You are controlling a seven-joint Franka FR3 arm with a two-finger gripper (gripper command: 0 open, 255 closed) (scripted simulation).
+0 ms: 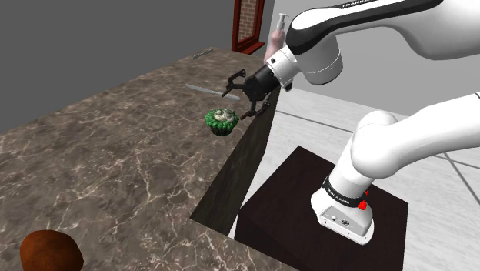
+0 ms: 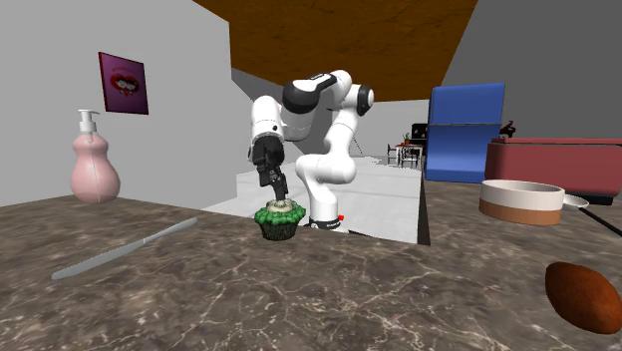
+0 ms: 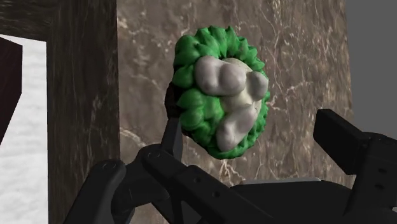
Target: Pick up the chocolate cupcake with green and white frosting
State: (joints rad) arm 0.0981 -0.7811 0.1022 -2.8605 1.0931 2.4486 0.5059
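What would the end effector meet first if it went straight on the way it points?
Most likely the cupcake: it sits directly ahead, between the open fingers of the end effector, with the countertop behind it. The depth is hard to judge.

The white arm [image 1: 385, 142] has dark joints [image 1: 343, 192] (gripper [image 1: 235, 105] all black).

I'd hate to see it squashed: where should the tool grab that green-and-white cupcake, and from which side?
Probably by the dark base, below the frosting, coming from above with the open tool straddling it. The cupcake stands upright near the edge of the counter, round, its sides free.
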